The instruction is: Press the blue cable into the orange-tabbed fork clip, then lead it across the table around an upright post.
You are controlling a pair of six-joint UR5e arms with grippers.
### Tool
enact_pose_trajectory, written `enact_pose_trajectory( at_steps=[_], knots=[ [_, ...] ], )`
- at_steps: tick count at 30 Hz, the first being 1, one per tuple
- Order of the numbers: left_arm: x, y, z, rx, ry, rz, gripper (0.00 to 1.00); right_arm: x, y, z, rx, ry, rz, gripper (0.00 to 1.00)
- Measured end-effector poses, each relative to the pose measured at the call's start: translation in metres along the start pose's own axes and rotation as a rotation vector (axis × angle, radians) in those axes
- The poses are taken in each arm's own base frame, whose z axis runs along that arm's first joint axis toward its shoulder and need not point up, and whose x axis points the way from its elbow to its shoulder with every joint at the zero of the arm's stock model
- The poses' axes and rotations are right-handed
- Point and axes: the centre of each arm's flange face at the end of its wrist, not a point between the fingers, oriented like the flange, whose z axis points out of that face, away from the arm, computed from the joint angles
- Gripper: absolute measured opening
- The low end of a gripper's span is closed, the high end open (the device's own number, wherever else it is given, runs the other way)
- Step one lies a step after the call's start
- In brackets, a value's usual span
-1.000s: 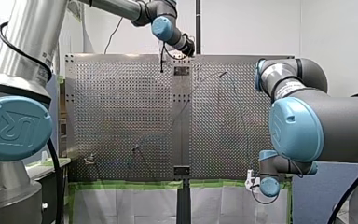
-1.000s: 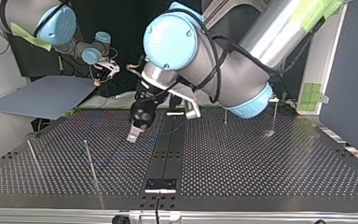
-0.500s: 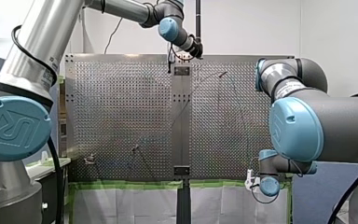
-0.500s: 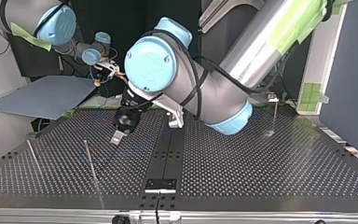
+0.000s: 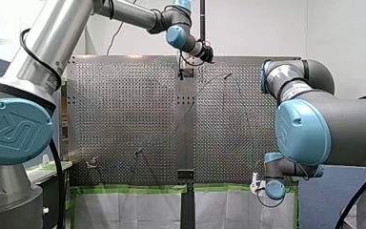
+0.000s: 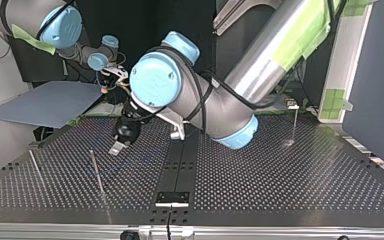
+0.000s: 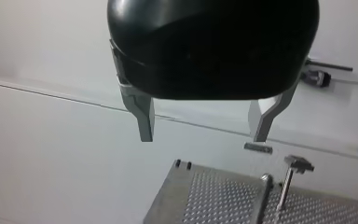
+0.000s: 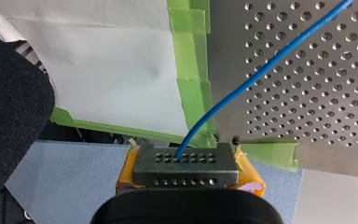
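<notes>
While the right tool [image 8: 186,164] clamps the blue cable [image 8: 261,70], the left tool [image 7: 203,138] hangs wide open, empty; clipping judged not yet begun: left tool must next grasp cable.

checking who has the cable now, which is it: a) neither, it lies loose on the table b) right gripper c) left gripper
b: in the right wrist view the blue cable runs in between the yellow pads of the right gripper, which is shut on it, while the left gripper is open with nothing between its fingers.
</notes>
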Motion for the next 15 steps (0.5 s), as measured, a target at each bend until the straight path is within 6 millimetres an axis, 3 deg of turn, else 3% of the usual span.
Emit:
enact_pose_trajectory(
  at_steps=[5,15],
  knots=[
    [0.019,-0.001,0.012,0.012,0.017,-0.012,1.0,0.0,0.0,0.0,0.002,-0.002,-0.001,0.0],
    [0.02,0.01,0.017,-0.028,0.004,-0.03,1.0,0.001,-0.001,0.001,0.003,-0.005,-0.004,0.0]
  ],
)
